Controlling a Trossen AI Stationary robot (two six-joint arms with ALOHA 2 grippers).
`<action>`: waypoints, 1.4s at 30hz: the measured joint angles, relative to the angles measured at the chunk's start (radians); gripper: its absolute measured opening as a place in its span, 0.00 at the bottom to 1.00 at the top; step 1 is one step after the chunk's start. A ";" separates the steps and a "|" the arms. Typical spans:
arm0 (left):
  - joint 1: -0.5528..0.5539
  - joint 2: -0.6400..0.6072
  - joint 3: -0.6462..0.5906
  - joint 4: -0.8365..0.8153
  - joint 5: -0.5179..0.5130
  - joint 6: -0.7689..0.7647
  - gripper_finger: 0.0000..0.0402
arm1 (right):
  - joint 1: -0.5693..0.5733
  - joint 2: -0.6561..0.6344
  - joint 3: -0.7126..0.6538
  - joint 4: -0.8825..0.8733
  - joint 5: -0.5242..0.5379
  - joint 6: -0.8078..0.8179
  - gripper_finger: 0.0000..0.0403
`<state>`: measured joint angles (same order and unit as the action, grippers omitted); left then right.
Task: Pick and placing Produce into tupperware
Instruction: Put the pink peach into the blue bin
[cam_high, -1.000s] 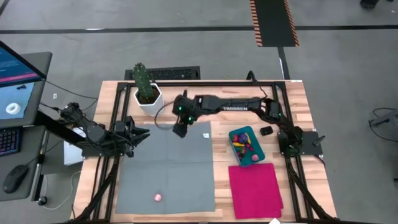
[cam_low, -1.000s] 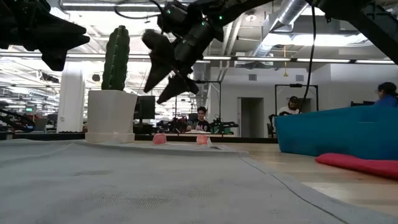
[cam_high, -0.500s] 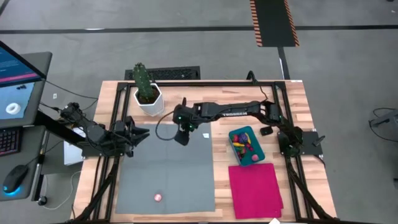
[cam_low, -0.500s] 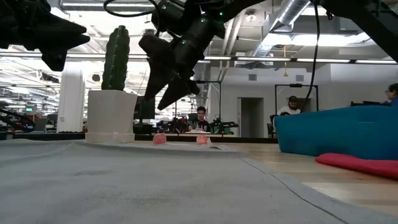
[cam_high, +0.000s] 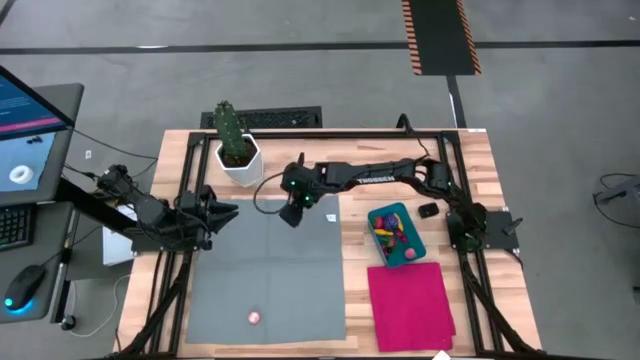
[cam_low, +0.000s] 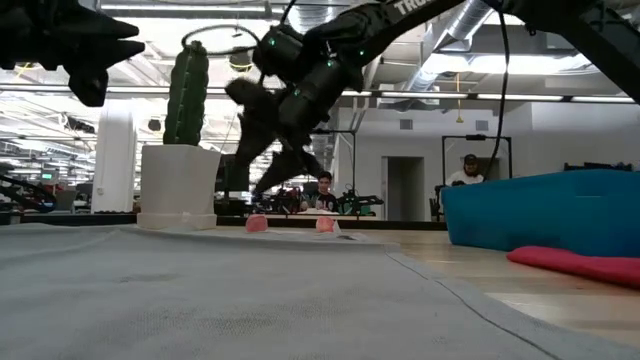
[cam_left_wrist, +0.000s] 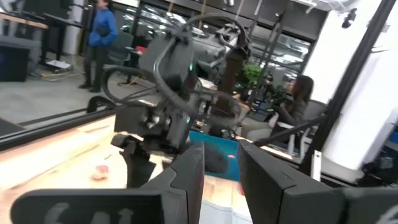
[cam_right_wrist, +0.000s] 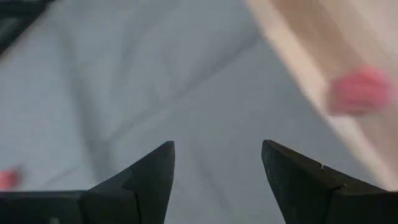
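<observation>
My right gripper (cam_high: 290, 213), jaws spread and empty, hangs over the upper edge of the grey mat (cam_high: 268, 270), centre frame in the high view. The nearest produce, a pink piece (cam_right_wrist: 359, 89), lies just off the mat on bare wood, ahead and to one side of my fingertips (cam_right_wrist: 163, 157). The low and right wrist views show two pink pieces (cam_low: 257, 223) below me. The tub (cam_high: 397, 234) sits right of centre. My left gripper (cam_high: 222, 211) waits at mid-left, jaws partly closed, empty.
</observation>
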<state>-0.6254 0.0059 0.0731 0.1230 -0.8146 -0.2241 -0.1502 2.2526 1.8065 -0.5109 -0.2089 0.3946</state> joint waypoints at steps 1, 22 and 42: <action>0.000 0.000 0.000 0.000 -0.012 0.000 0.22 | -0.002 0.020 0.003 0.005 0.021 0.003 0.66; 0.000 0.000 0.001 -0.069 0.006 -0.022 0.22 | -0.049 0.180 0.300 -0.234 0.176 -0.005 0.66; 0.000 0.001 0.001 -0.133 0.020 -0.084 0.22 | -0.066 0.237 0.322 -0.209 0.180 -0.027 0.39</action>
<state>-0.6258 0.0067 0.0738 -0.0097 -0.7949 -0.3080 -0.2165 2.4897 2.1282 -0.7201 -0.0288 0.3680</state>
